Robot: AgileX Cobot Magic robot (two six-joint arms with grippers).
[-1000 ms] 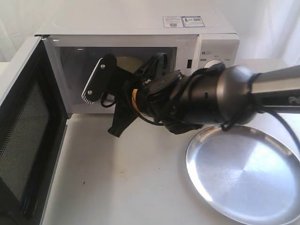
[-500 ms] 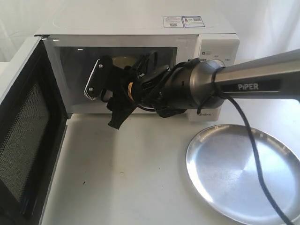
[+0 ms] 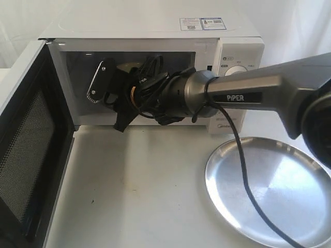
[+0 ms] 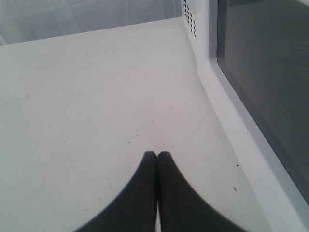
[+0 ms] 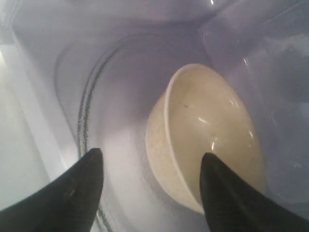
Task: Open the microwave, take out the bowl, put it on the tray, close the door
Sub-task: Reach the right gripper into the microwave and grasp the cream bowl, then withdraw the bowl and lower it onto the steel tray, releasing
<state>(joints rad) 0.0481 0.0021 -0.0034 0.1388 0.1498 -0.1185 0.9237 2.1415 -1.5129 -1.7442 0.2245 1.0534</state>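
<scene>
The white microwave (image 3: 155,31) stands at the back with its door (image 3: 31,150) swung wide open to the left. Inside, the cream-white bowl (image 5: 212,130) rests on the glass turntable (image 5: 111,96); in the exterior view only a sliver of the bowl (image 3: 133,65) shows behind the arm. My right gripper (image 5: 150,157) is open at the cavity mouth, one finger over the bowl's inside, the other outside its wall. The steel tray (image 3: 274,188) lies at the front right. My left gripper (image 4: 157,153) is shut on nothing, high over the table beside the door (image 4: 260,87).
The open door juts out over the table's left side. The right arm (image 3: 248,93) spans from the right edge across the microwave's dial panel (image 3: 238,72). A black cable (image 3: 243,175) hangs from the arm over the tray's near rim.
The right gripper has moved left and deeper into the microwave cavity, and the arm has stretched out further. The door, tray and bowl stay put.
</scene>
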